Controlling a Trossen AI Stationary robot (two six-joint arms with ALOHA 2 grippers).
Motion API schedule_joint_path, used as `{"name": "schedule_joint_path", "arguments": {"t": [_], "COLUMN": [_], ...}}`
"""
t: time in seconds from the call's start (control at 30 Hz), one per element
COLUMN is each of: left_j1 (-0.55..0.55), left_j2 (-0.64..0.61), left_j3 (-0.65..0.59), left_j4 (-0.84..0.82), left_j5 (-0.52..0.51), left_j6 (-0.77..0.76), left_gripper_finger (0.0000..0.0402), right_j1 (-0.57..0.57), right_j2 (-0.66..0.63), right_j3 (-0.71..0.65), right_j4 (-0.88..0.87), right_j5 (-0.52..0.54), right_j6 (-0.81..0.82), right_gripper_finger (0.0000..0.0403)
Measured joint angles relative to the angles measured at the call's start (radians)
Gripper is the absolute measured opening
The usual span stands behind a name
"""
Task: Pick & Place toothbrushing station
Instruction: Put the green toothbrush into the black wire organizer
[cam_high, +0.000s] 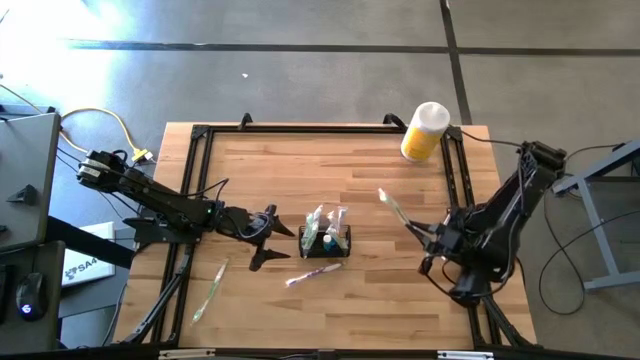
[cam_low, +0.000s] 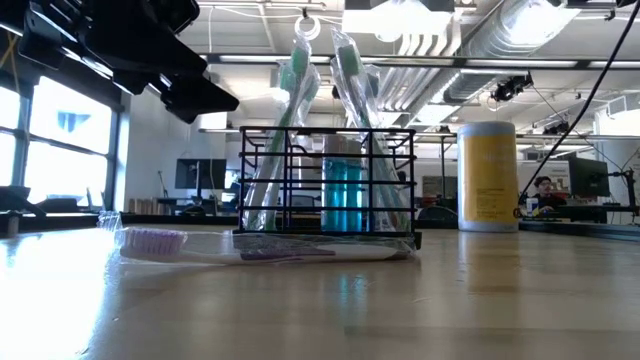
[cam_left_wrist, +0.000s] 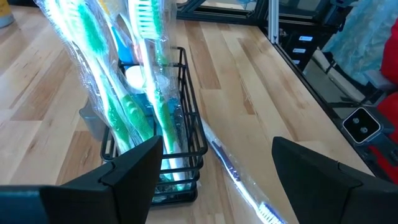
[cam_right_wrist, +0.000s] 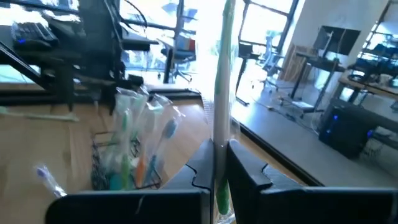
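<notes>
The toothbrushing station (cam_high: 325, 241) is a black wire box in the middle of the table. It rests on its base, and several clear-wrapped toothbrushes stand in it (cam_left_wrist: 155, 124) (cam_low: 328, 180) (cam_right_wrist: 124, 155). My left gripper (cam_high: 262, 242) hangs open just left of the station, which fills the left wrist view ahead of the gripper (cam_left_wrist: 211, 186). My right gripper (cam_high: 428, 238) is to the right of the station, above the table. It is shut on a wrapped green toothbrush (cam_high: 395, 210). My right gripper pinches the wrapped green toothbrush between its two fingers, near the brush's lower end (cam_right_wrist: 219, 149). The fingers come in about level from the table's right side. The brush is lifted clear of the table, and its long free part (cam_right_wrist: 222, 74) sticks out beyond the fingers toward the far left.
A wrapped purple toothbrush (cam_high: 315, 272) lies on the table just in front of the station (cam_low: 250, 245). Another wrapped brush (cam_high: 210, 290) lies near the front left. A yellow bottle with a white cap (cam_high: 425, 130) stands at the far right. A black frame (cam_high: 300, 128) borders the table.
</notes>
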Motion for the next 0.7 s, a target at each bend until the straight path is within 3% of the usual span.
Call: {"name": "schedule_joint_path", "arguments": {"t": [0.13, 0.47, 0.7], "left_j1": [0.0, 0.0, 0.0], "left_j2": [0.0, 0.0, 0.0], "left_j3": [0.0, 0.0, 0.0], "left_j4": [0.0, 0.0, 0.0], "left_j5": [0.0, 0.001, 0.102], "left_j6": [-0.003, -0.065, -0.087], "left_gripper_finger": [0.0297, 0.0297, 0.0297], "right_j1": [0.019, 0.023, 0.023], "right_j2": [0.019, 0.082, 0.117], "right_j3": [-0.018, -0.022, -0.022], "right_j4": [0.096, 0.144, 0.262], "right_j5": [0.007, 0.0, -0.033], "right_j6": [-0.092, -0.126, -0.295], "right_gripper_finger": [0.0015, 0.0015, 0.0015]}}
